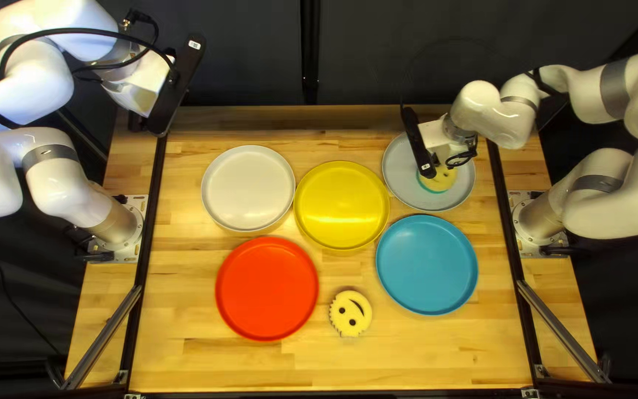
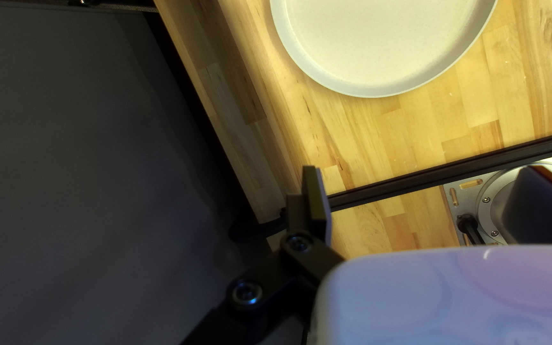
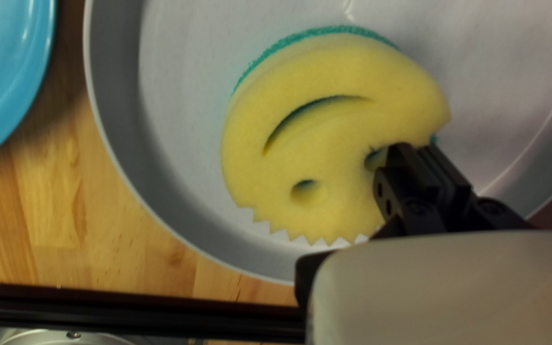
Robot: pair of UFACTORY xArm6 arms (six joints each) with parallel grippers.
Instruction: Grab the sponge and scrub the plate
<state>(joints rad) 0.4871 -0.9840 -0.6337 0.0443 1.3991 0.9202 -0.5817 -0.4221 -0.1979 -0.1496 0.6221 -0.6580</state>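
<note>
Clock positions taken on the top left view, 12 at the far edge.

Item: sponge [image 1: 443,179], yellow face up over green, within grey plate [image 1: 400,181], toward 4 o'clock of its centre.
Item: right gripper [image 1: 436,140], fingers pinching the sponge's edge beside one eye.
Item: left gripper [image 1: 139,96], raised at white plate's [image 1: 249,188] 10 to 11 o'clock; fingers spread.
Item: yellow plate [image 1: 342,203], white plate at its 9.
Item: red plate [image 1: 267,288], at yellow plate's 7 to 8.
Item: blue plate [image 1: 427,264], at grey plate's 6.
Item: second sponge [image 1: 350,313], smiling, at yellow plate's 6.
</note>
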